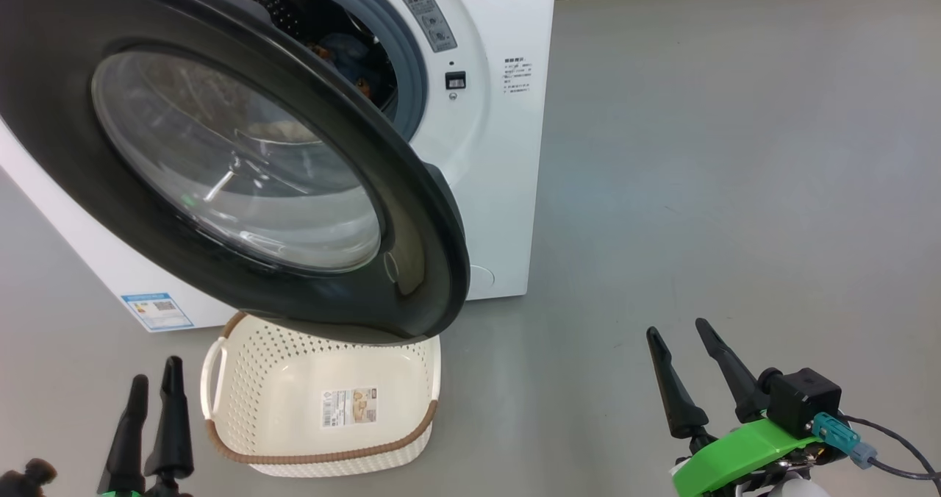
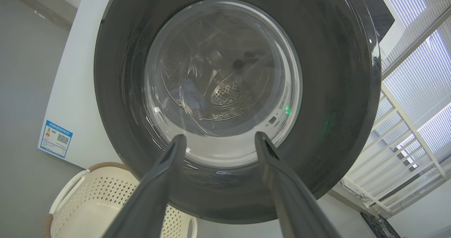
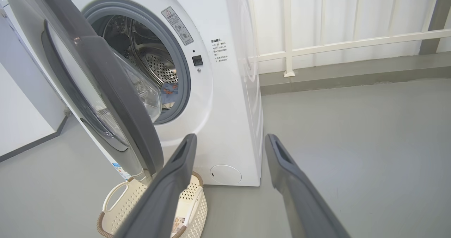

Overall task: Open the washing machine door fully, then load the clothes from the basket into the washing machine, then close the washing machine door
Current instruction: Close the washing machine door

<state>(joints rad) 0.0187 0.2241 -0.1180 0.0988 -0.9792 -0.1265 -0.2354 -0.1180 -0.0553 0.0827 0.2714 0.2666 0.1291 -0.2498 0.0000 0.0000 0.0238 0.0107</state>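
- The door stands partly swung out from the washer, and its black rim hangs over the back of the basket.
- The basket sits on the floor just in front of the washer, its bottom bare but for a paper label.
- The clothes lie inside the drum; blue fabric with orange-brown bits shows past the grey seal.
- The left pincer is spread and pinches nothing. It is at about the height of the door glass, just left of the basket, and in its wrist view the fingers point at the door glass.
- The right pincer is spread wide and pinches nothing. It is above bare floor, well right of the basket.
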